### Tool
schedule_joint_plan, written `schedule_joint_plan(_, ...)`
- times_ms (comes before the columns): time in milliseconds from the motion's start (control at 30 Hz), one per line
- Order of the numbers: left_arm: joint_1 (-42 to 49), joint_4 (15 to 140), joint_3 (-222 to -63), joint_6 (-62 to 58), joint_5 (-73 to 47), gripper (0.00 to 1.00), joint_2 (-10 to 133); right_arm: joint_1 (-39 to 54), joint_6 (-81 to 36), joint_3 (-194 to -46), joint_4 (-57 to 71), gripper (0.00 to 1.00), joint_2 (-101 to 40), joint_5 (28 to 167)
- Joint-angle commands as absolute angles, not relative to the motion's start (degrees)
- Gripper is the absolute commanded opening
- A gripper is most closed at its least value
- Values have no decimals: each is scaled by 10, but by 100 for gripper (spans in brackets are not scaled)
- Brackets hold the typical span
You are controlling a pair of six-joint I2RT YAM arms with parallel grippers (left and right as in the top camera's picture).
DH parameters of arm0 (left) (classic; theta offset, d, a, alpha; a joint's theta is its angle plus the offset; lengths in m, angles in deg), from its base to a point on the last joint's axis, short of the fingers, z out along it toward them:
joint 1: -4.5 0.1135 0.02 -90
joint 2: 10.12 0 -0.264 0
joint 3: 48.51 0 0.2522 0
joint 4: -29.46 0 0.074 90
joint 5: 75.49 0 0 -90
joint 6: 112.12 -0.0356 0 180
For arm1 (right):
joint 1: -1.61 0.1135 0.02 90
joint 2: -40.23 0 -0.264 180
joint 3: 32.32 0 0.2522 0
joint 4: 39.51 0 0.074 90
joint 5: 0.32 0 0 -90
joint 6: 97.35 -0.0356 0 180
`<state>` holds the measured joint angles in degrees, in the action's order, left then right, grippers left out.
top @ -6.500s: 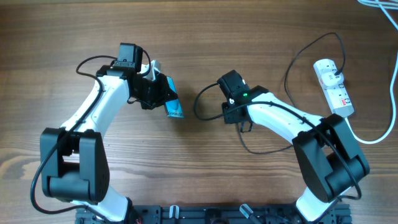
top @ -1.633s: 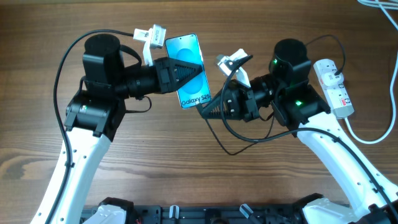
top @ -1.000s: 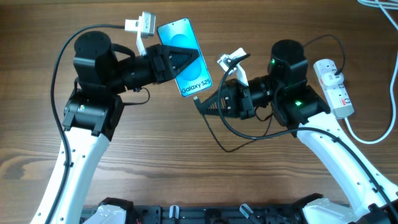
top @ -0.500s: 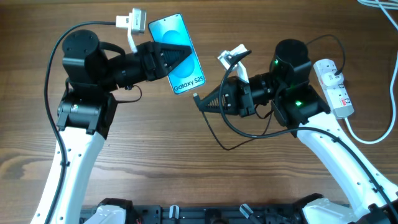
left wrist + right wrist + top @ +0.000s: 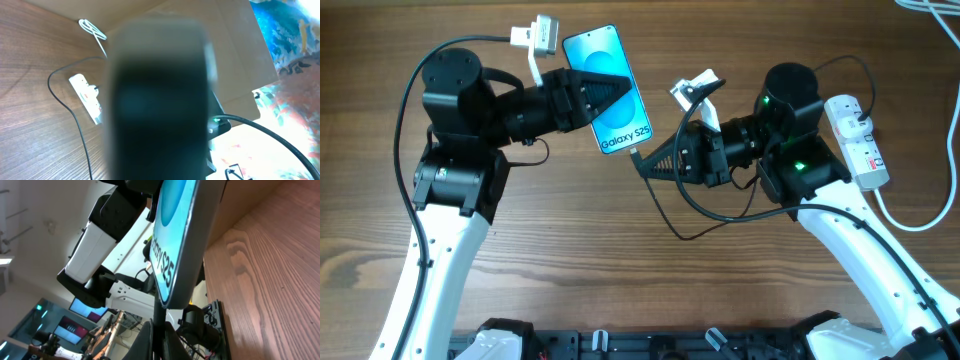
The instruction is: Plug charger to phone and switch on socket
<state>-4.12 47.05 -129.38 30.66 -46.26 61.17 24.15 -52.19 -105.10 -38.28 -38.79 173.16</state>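
My left gripper [image 5: 588, 98] is shut on the phone [image 5: 608, 88] and holds it in the air above the table, teal screen up, dark text at its near end. The phone fills the left wrist view as a dark blur [image 5: 157, 100]. My right gripper [image 5: 650, 165] is shut on the charger plug [image 5: 636, 155], whose tip touches the phone's bottom edge. In the right wrist view the plug [image 5: 159, 315] stands against the phone's end [image 5: 175, 245]. The black charger cable [image 5: 705, 215] loops over the table. The socket [image 5: 855, 138] lies at the far right.
The socket's thick white cord [image 5: 930, 215] runs off along the right edge. The socket [image 5: 86, 97] and a thin black cable [image 5: 75, 125] show in the left wrist view. The wooden table [image 5: 620, 280] lies below both arms.
Both arms rose from the table, the left lifting the phone. In the last second the phone moved left and back; the right gripper followed with the plug to the phone's bottom edge.
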Motion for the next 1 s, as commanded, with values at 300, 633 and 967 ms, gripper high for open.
schedule_joint_plan(300, -46, 466, -1296, 311, -474, 4, 609, 240, -557, -1048, -417, 4, -388, 1726)
schedule_joint_plan(633, -63, 464, -1296, 339, -458, 4, 609, 240, -557, -1048, -418, 4, -391, 1736)
schedule_joint_plan(967, -63, 463, -1296, 339, -467, 4, 608, 240, -558, -1048, -422, 4, -391, 1735)
